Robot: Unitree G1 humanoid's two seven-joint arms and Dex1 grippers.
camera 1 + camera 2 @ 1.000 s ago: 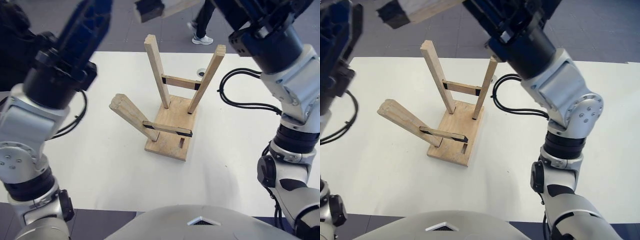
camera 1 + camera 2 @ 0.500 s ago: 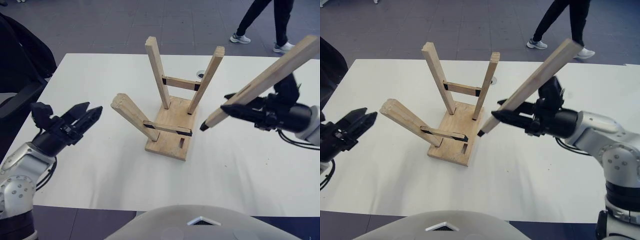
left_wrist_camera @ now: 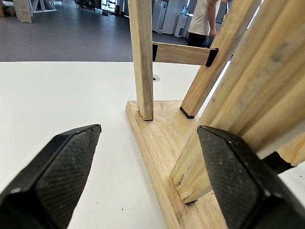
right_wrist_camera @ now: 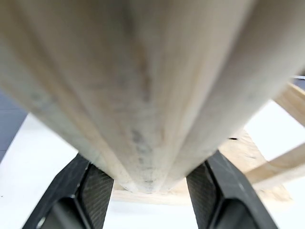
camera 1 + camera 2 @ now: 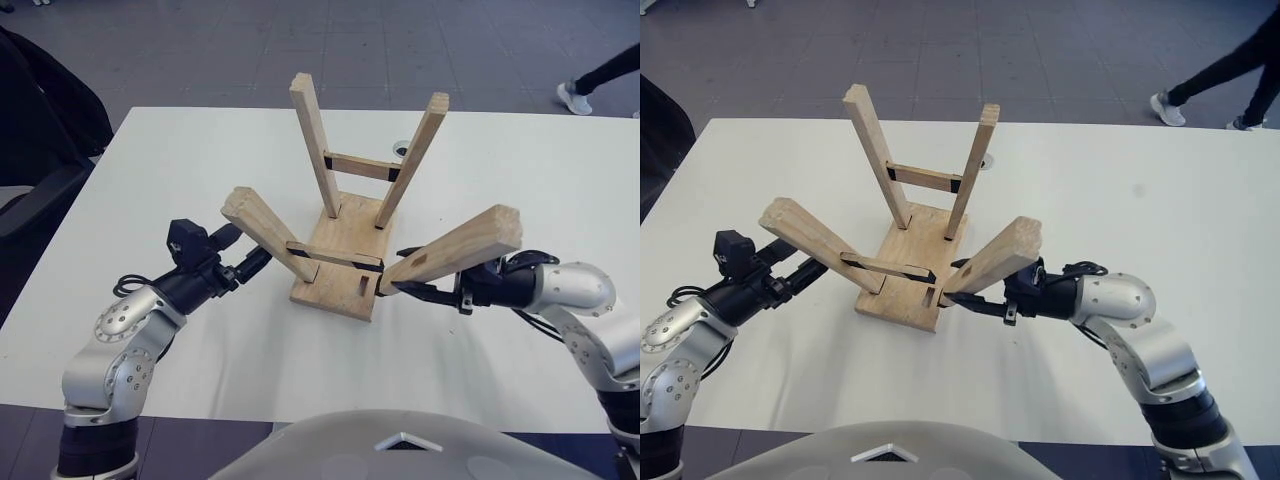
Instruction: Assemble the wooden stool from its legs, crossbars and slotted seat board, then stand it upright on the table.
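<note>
Arms now low over white table (image 5: 520, 160), grey floor (image 5: 200, 50) beyond: R tool (image 5: 425, 290) tight on leg (image 5: 460, 245), maybe slotted; L tool (image 5: 240, 252) agape.

1. A white table (image 5: 520, 180) is shown, stretching wide from left to right.
2. The slotted seat board (image 5: 350, 230) is laid flat near its middle.
3. A small round fitting (image 5: 401, 147) is set into the top, just beyond the board.

The pale wooden leg (image 5: 455, 250) has been lowered by the right gripper (image 5: 410, 291) to the slotted wooden seat board (image 5: 345, 228); the left gripper (image 5: 245, 262) has been brought beside the leaning wooden leg (image 5: 262, 222)
</note>
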